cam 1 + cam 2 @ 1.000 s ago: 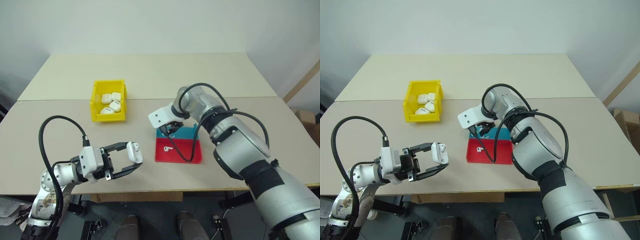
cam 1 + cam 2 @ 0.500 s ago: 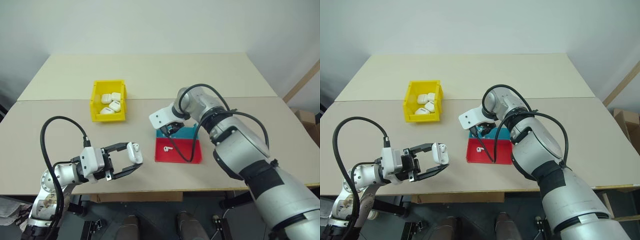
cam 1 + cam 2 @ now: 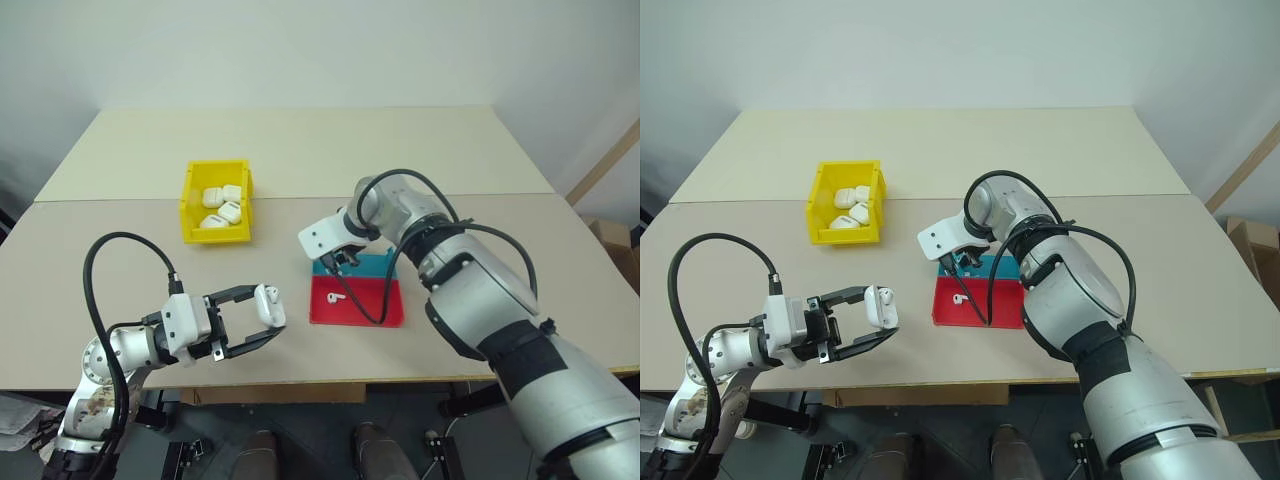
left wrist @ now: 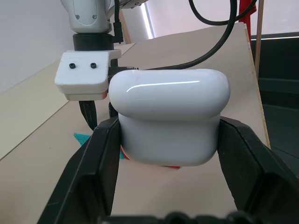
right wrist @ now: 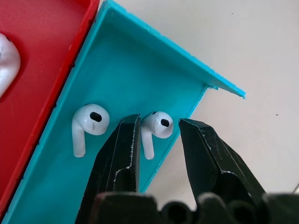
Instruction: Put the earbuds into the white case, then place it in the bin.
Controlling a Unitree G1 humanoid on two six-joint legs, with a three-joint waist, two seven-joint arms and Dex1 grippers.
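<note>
Lighting: bright, even, soft shadows. Glare: streak along the white case (image 4: 169, 116) top. Focus: head views sharp; black fingers (image 5: 119, 163) slightly soft at 6 o'clock.

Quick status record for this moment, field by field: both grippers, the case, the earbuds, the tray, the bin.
left gripper: shut on the white case, held above the table, lid open
right gripper: over the tray's blue section, fingers straddling one earbud, not yet clamped
second earbud: lying beside it in the blue section
red section: one white earbud lying in it
bin: yellow, holds several white cases
</note>
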